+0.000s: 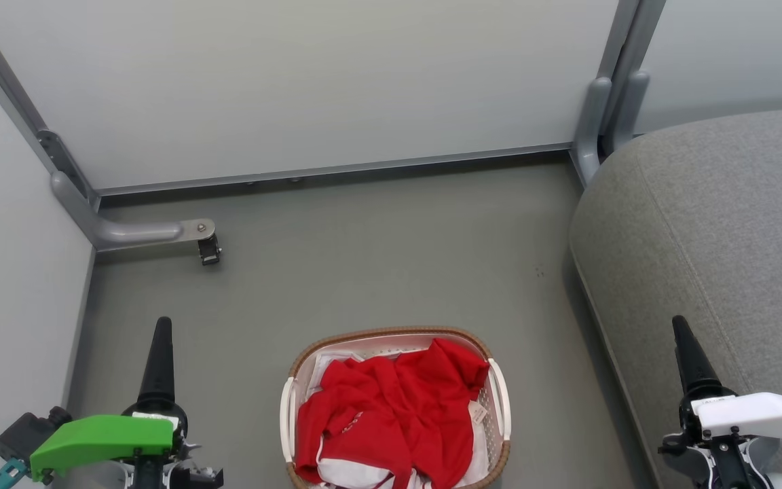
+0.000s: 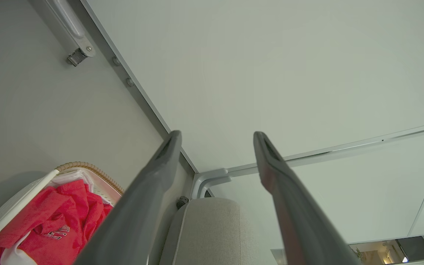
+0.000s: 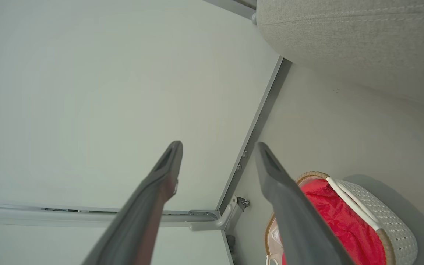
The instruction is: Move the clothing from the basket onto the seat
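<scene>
The red clothing [image 1: 398, 414] with white trim lies crumpled in the cream basket [image 1: 499, 394] on the floor at the bottom centre; white letters show on it [image 2: 59, 232]. The grey seat [image 1: 717, 231] fills the right side. My left gripper [image 1: 160, 353] hangs left of the basket, its jaws open and empty [image 2: 215, 138]. My right gripper [image 1: 686, 353] is over the seat's front edge, open and empty [image 3: 217, 147]. The basket [image 3: 388, 221] and clothing [image 3: 341, 221] also show beside the right fingers.
Pale partition walls [image 1: 296, 81] close off the back and left. A grey metal bracket with a caster [image 1: 204, 241] juts onto the floor at the back left. Open grey floor [image 1: 377, 251] lies between the basket and the wall.
</scene>
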### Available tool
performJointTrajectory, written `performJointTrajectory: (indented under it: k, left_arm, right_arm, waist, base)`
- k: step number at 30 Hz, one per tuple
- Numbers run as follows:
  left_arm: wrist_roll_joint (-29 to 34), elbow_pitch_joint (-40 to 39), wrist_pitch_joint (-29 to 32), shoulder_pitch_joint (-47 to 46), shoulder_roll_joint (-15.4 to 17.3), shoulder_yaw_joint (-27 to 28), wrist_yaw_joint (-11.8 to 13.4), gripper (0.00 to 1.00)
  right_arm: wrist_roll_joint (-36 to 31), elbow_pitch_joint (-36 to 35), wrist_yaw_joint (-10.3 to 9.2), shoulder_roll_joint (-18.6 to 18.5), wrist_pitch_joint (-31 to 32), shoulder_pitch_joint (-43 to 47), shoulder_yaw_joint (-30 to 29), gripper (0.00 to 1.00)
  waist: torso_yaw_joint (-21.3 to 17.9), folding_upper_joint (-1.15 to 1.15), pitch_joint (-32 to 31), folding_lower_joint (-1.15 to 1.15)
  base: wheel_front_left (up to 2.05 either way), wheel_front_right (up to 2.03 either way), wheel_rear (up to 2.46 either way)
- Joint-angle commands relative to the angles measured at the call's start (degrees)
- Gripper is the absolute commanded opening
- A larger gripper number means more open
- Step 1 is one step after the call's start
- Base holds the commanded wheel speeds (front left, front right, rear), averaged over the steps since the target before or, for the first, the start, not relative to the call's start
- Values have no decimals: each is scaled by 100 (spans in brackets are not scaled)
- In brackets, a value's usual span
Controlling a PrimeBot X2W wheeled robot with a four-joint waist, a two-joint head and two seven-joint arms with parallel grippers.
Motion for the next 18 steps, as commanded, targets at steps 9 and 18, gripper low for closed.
performJointTrajectory:
  k: [9, 18]
  left_arm:
    - [937, -295, -239, 22, 30, -161, 70, 100]
    - [2053, -411, -416, 65, 35, -332, 158, 100]
  right_arm:
    - [-1103, -339, 1, -58, -240, -111, 4, 100]
    - [-2181, -477, 2, -66, -414, -52, 160, 100]
  waist:
    - [26, 0, 49, 0]
    - [40, 0, 76, 0]
  base:
    - [0, 0, 0]
    - [0, 0, 0]
